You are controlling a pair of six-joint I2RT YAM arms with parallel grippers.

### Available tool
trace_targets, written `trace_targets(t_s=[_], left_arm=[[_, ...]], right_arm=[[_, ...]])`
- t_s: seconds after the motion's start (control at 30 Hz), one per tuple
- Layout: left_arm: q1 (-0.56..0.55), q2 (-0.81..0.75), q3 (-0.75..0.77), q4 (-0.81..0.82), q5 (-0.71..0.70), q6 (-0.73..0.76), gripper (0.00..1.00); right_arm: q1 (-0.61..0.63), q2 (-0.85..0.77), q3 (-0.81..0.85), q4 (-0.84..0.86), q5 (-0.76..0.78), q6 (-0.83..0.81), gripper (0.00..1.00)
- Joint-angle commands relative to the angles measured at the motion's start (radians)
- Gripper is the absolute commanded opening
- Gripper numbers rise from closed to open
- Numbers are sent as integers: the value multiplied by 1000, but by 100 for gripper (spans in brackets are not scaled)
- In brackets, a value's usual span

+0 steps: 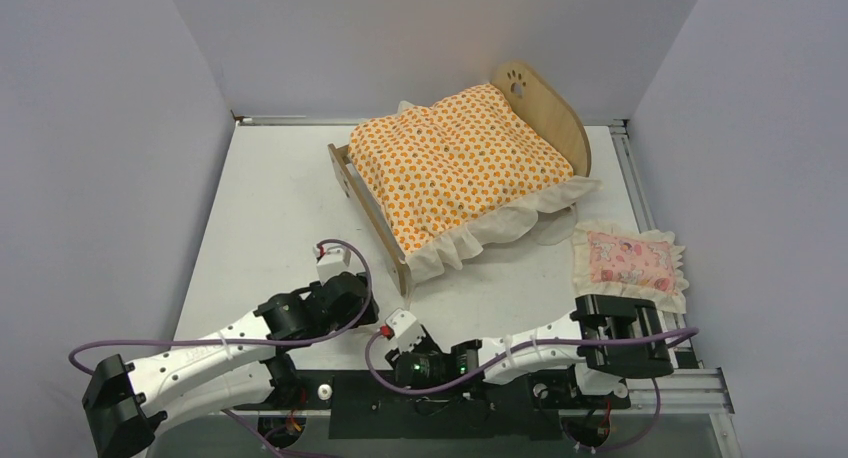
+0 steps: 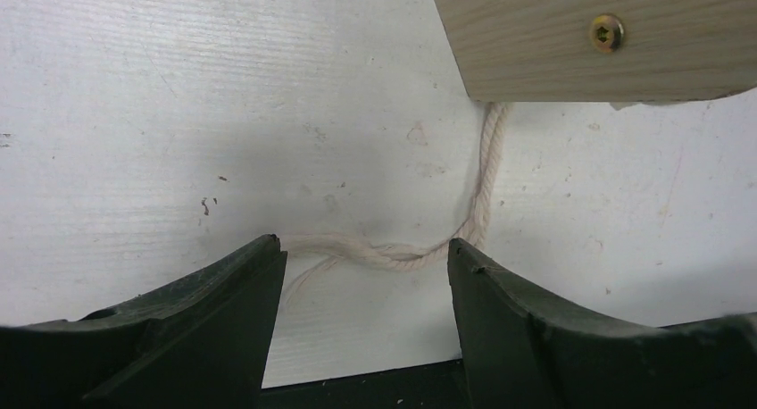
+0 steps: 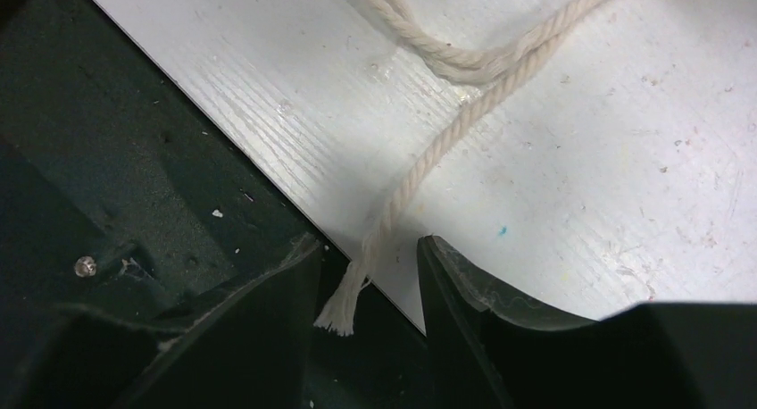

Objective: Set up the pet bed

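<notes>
Left gripper (image 2: 366, 248) spread, right gripper (image 3: 368, 244) narrowly parted; both straddle white cord (image 2: 393, 255) at near edge. Pet bed (image 1: 550, 113) sits beyond them, headboard toward far right corner.

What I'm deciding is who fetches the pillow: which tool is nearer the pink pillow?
Right. The right tool hangs over the table's near edge, well left of the pink pillow. The left tool is even farther left, by the pet bed's foot corner.
</notes>
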Motion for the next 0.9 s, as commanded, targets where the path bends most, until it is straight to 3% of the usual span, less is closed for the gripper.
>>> trace_targets(t_s=[0.0, 0.1, 0.17, 0.47, 0.73, 0.87], left_arm=[[10, 12, 11, 57, 25, -22, 65], [11, 40, 21, 87, 38, -24, 65], [10, 60, 25, 125, 48, -25, 66], [-19, 242, 43, 375, 98, -87, 66], [-110, 423, 62, 488, -108, -241, 65], [-141, 469, 72, 483, -216, -300, 58]], right_arm=[[28, 43, 56, -47, 101, -2, 40], [30, 39, 47, -120, 120, 57, 16], [30, -4, 16, -160, 123, 91, 6], [-33, -289, -139, -149, 57, 105, 7], [-79, -324, -163, -114, 5, 60, 7], [-79, -336, -170, -112, -14, 50, 7]])
